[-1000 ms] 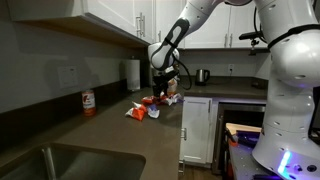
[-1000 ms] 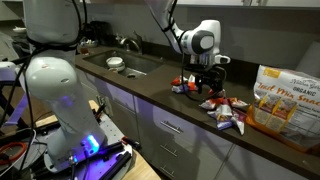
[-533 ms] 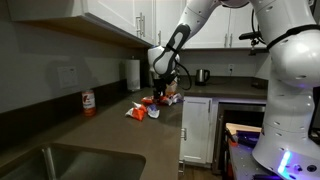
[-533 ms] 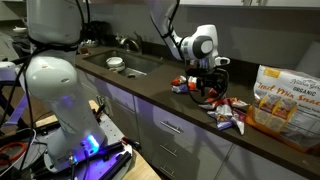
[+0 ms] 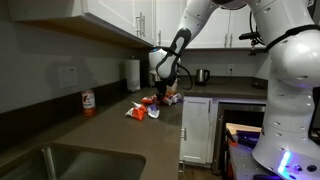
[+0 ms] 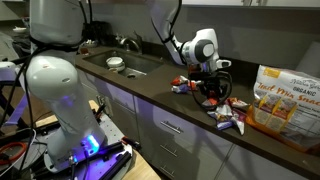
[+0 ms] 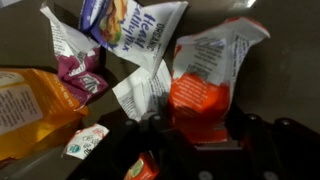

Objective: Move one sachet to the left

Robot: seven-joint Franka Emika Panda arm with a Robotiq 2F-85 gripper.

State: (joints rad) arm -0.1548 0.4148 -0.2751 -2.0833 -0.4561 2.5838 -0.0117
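The red-and-white foil sachet (image 7: 200, 95) looks light, floppy, slick — pinch mid-body; the black gripper (image 7: 197, 135) straddles it — clamped or not, unclear.

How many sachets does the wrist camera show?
6: blue-orange at top, purple left, white centre, red right, small white lower left, orange scrap at bottom. Others may be hidden beneath.

In an exterior view I look along the counter (image 5: 110, 135) from the sink (image 5: 40, 158) end, with the sachet pile (image 5: 148, 107) far off. In an exterior view from the room side, the pile sits nearer, with the sink beyond it. My wrist view looks down, close over the pile. All three views share the pile.
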